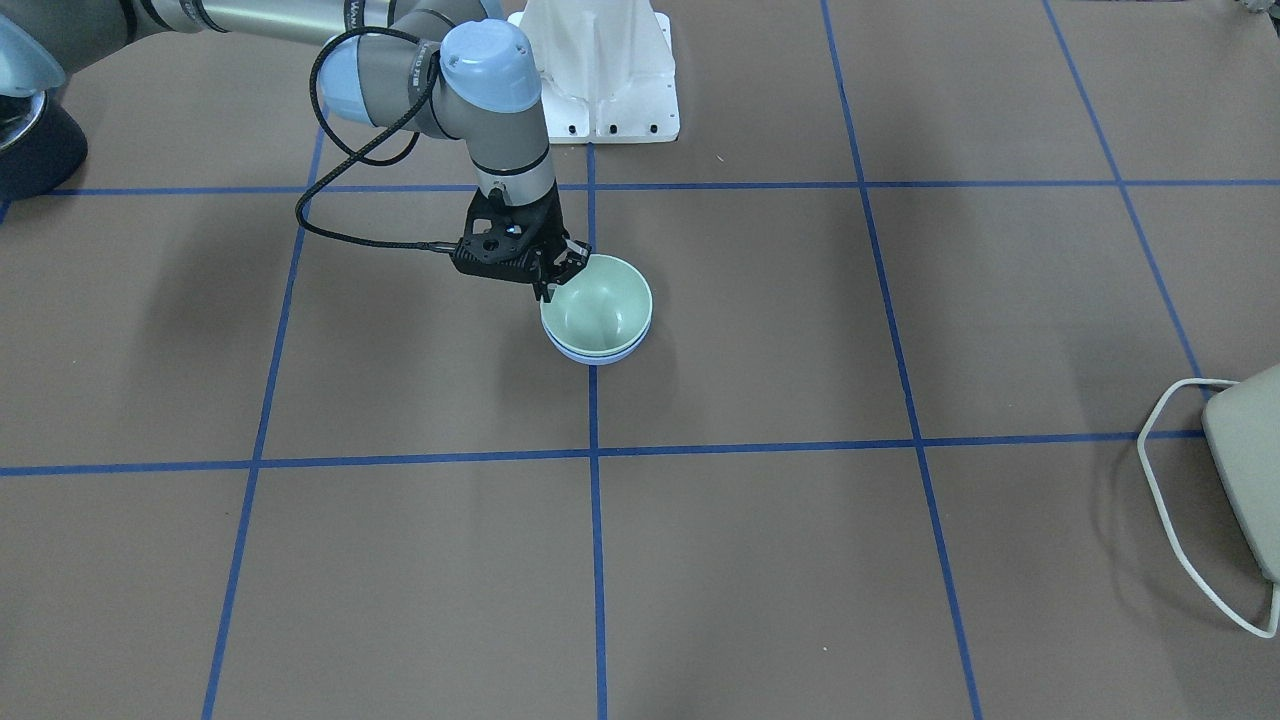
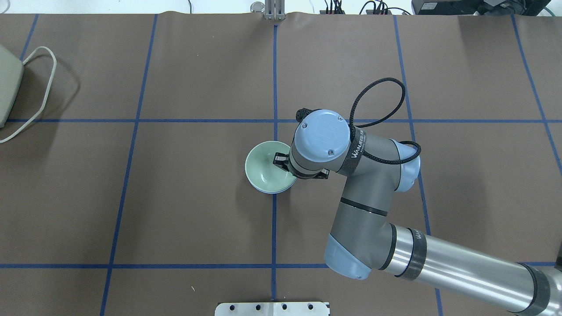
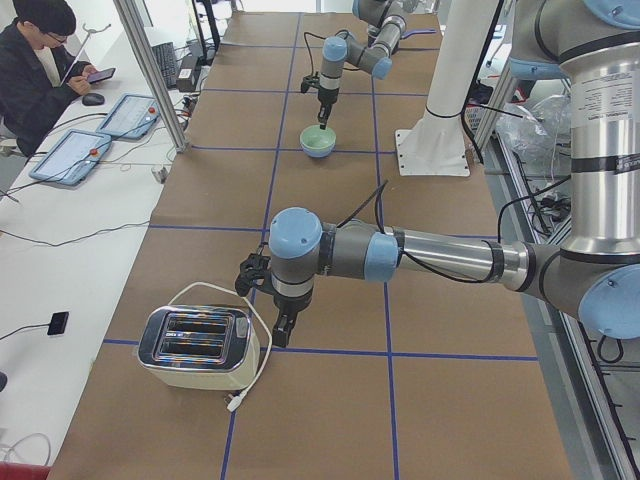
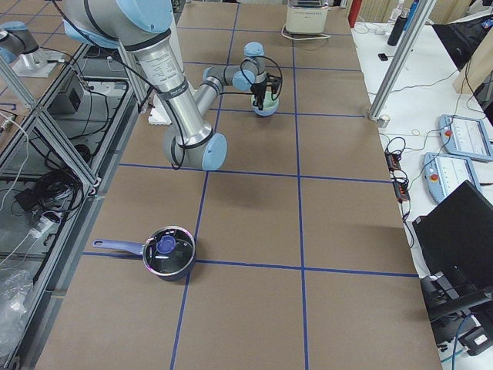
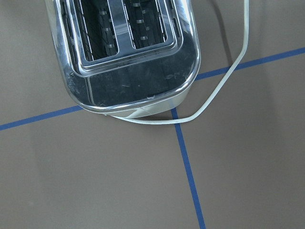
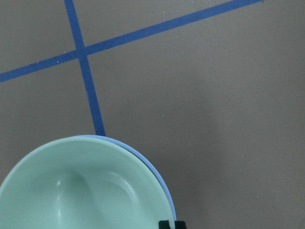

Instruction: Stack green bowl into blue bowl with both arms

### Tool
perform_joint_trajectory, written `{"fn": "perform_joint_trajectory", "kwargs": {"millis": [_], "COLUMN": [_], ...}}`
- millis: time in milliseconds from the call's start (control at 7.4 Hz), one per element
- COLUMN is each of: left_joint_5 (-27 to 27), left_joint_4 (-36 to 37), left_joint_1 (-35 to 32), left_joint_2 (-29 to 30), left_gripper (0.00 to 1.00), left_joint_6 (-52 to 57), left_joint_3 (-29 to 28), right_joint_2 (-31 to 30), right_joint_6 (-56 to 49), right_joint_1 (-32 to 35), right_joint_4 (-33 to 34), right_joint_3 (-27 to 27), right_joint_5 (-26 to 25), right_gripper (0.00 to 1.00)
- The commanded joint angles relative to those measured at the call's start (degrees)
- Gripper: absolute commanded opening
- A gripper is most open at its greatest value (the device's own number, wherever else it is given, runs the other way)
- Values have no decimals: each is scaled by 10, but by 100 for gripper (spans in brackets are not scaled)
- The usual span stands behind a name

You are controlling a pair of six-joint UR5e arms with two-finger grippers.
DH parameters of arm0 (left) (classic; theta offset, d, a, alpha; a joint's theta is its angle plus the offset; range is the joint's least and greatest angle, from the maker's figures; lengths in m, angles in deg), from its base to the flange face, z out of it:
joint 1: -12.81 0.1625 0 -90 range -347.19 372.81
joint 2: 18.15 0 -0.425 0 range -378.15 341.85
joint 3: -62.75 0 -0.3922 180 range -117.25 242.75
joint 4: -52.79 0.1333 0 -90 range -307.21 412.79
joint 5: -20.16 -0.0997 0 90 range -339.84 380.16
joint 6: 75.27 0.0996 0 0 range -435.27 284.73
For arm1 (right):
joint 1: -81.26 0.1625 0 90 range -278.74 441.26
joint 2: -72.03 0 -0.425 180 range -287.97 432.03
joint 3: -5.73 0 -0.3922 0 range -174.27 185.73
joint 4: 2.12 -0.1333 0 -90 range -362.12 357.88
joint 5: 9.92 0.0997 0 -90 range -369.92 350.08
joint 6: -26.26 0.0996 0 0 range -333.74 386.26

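The green bowl (image 1: 600, 310) sits nested inside the blue bowl (image 1: 597, 356) at the middle of the table, and only a thin blue rim shows beneath it. My right gripper (image 1: 558, 278) points down at the green bowl's rim on my right side. Its fingers look closed on that rim. In the right wrist view the green bowl (image 6: 81, 191) fills the lower left, edged by the blue bowl (image 6: 158, 177). My left gripper (image 3: 283, 330) hangs beside a toaster, far from the bowls, and I cannot tell if it is open or shut.
A chrome toaster (image 3: 195, 348) with a white cord stands at the table's left end and fills the upper left of the left wrist view (image 5: 128, 52). A dark pot (image 4: 168, 253) with a blue handle sits at the right end. The white pedestal (image 1: 600, 70) stands behind the bowls.
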Motion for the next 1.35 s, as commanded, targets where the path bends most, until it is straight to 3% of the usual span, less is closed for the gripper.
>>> {"fn": "perform_joint_trajectory", "kwargs": {"millis": [0, 135, 405, 541, 946, 1216], "left_joint_5": [0, 0, 0, 1, 1, 10], "left_joint_4": [0, 0, 0, 1, 0, 0], "left_joint_1": [0, 0, 0, 0, 0, 0], "left_joint_2": [0, 0, 0, 0, 0, -3], "left_gripper": [99, 99, 99, 99, 99, 99], "left_joint_6": [0, 0, -2, -4, -52, -73], "left_joint_3": [0, -1, -4, -6, -3, 3], "right_joint_2": [0, 3, 0, -12, -116, -216], "right_joint_6": [-8, -16, -24, -71, -376, -581], "right_joint_1": [0, 4, 57, 108, 310, 424], "right_joint_4": [-1, -1, 8, 8, 9, 9], "right_joint_3": [-1, -11, -28, -29, -23, -23], "right_joint_5": [0, -11, 12, 53, 200, 251], "right_gripper": [74, 100, 100, 100, 100, 100]}}
